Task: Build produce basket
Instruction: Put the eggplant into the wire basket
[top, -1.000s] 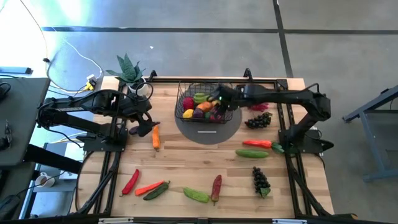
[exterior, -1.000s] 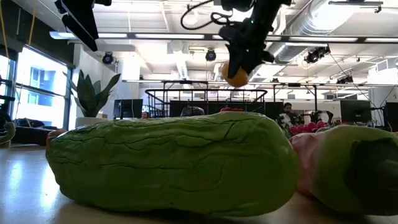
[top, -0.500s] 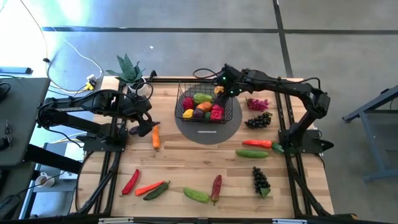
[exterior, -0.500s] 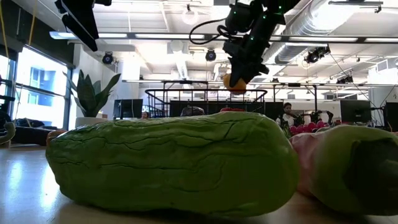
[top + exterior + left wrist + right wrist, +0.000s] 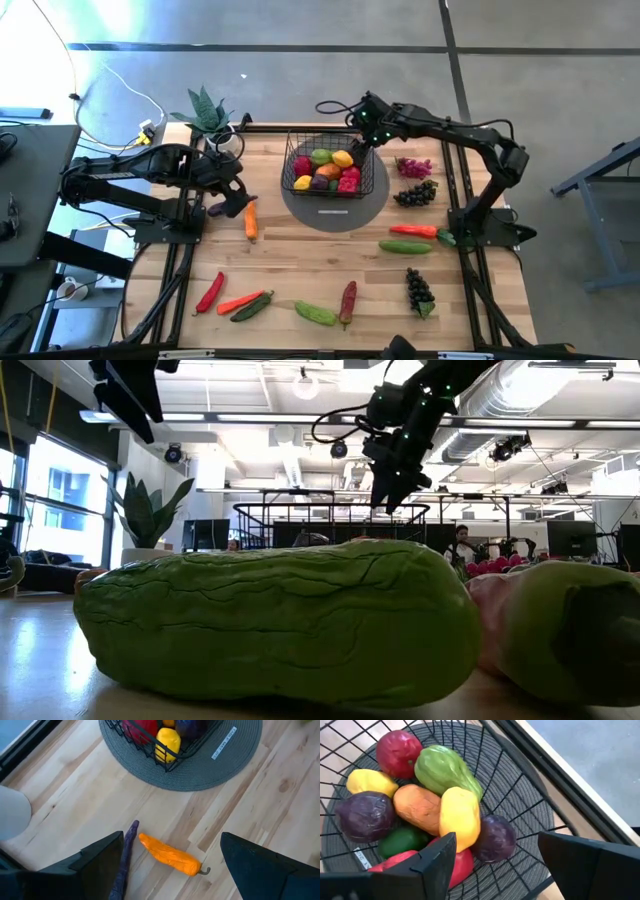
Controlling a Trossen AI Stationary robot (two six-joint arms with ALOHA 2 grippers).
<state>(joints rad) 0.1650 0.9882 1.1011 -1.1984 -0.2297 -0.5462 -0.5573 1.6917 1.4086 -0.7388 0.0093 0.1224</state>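
Note:
The black wire basket (image 5: pixel 290 168) stands on a round grey mat (image 5: pixel 335 212) at the table's far middle and holds several produce pieces. A yellow piece (image 5: pixel 460 817) lies on top of them (image 5: pixel 343 158). My right gripper (image 5: pixel 363 126) hangs open above the basket's far right corner (image 5: pixel 497 851) (image 5: pixel 386 492), with nothing between its fingers. My left gripper (image 5: pixel 232 196) stands open above an orange pepper (image 5: pixel 170 854) and a thin purple piece (image 5: pixel 125 857) that lie on the table left of the mat.
A potted plant (image 5: pixel 205 110) stands at the far left corner. Pink grapes (image 5: pixel 413 167), dark grapes (image 5: pixel 415 192), a red chilli (image 5: pixel 410 231) and a cucumber (image 5: pixel 405 246) lie right of the mat. More pieces lie along the near edge (image 5: pixel 315 313), one filling the low view (image 5: pixel 270 625).
My right gripper has carried the yellow piece from over the basket's middle toward its far right corner, then opened and let go. The piece has dropped and now lies on the other produce in the basket.

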